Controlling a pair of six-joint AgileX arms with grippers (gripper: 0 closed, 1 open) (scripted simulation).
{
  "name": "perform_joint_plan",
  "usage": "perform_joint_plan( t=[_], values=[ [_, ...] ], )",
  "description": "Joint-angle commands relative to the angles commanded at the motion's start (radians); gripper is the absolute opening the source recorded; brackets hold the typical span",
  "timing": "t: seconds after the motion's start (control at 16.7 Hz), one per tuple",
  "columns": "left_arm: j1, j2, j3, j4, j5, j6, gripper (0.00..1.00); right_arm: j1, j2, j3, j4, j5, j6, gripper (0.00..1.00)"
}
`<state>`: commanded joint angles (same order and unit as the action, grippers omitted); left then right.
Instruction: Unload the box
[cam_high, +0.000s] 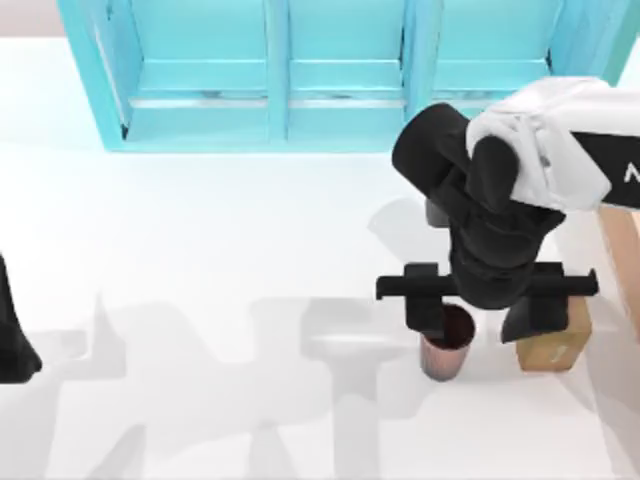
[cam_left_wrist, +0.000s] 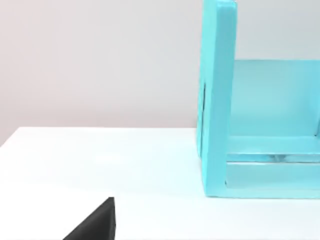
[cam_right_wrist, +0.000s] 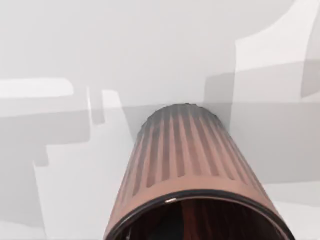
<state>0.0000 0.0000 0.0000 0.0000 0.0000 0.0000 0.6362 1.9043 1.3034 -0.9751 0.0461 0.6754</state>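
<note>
on the white table (cam_high: 200, 250), right gripper (cam_high: 440, 325) over upright brown cup (cam_high: 447, 345), grip unclear.

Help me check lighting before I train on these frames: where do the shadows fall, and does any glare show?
Top view: hard-edged grey arm shadows cross the white table left of the ribbed brown cup. Right wrist view: angular shadows lie behind the cup, whose dark rim carries one small glint. Left wrist view: even light, faint sheen inside the turquoise shelf.
</note>
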Motion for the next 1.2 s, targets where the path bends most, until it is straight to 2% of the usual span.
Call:
perform_joint_plan(
  t=[0.06,0.12,0.72,1.2],
  values=[
    [0.000,0.000,0.000,0.000,0.000,0.000,1.00,0.000,0.000,0.000,0.000,0.000,0.000,0.98],
    [0.000,0.000,0.000,0.000,0.000,0.000,1.00,0.000,0.000,0.000,0.000,0.000,0.000,1.00],
    [0.000,0.000,0.000,0.000,0.000,0.000,1.00,-0.001,-0.002,0.013,-0.016,0.000,0.000,1.00],
    [0.000,0.000,0.000,0.000,0.000,0.000,1.00,-0.004,-0.044,0.254,-0.309,0.001,-0.002,1.00]
  ],
)
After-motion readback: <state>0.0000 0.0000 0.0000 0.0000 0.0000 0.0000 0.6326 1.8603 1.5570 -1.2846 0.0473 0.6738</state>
